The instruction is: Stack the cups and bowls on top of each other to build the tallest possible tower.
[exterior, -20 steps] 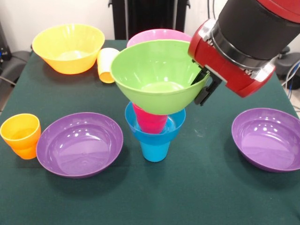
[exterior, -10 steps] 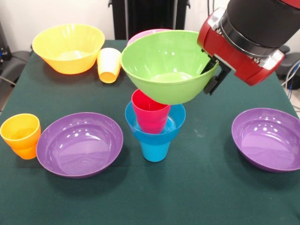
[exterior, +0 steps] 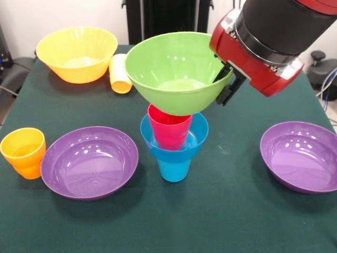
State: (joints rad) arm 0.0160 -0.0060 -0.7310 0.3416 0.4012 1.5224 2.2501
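**Q:** What changed from half a second ago?

**A:** Leftward, mostly: the lime green bowl point(exterior: 176, 71) has shifted toward the left of the frame and now hides the pink bowl that peeked out behind it earlier. The gripper point(exterior: 227, 87) has moved left with it.

**Q:** What is the gripper doing?

**A:** It enters from the upper right on a red and black arm point(exterior: 268, 39). A black finger point(exterior: 226, 94) shows just outside the green bowl's right rim, and the pincer is clamped on that rim, holding the bowl aloft.

**Q:** Where is the bowl relative to the stack?

**A:** At centre frame, its base hangs over the red cup point(exterior: 169, 128), very close to the cup's rim; whether they touch I cannot tell. The red cup stands in the small blue bowl point(exterior: 196, 136), which sits on the blue cup point(exterior: 174, 169).

**Q:** And elsewhere on the green table point(exterior: 221, 221)?

**A:** Upper left, the orange-yellow bowl point(exterior: 77, 54), with the yellow cup point(exterior: 118, 74) lying on its side beside it. Lower left, the orange cup point(exterior: 23, 152) next to a purple bowl point(exterior: 89, 162). Another purple bowl point(exterior: 300, 156) sits at right.
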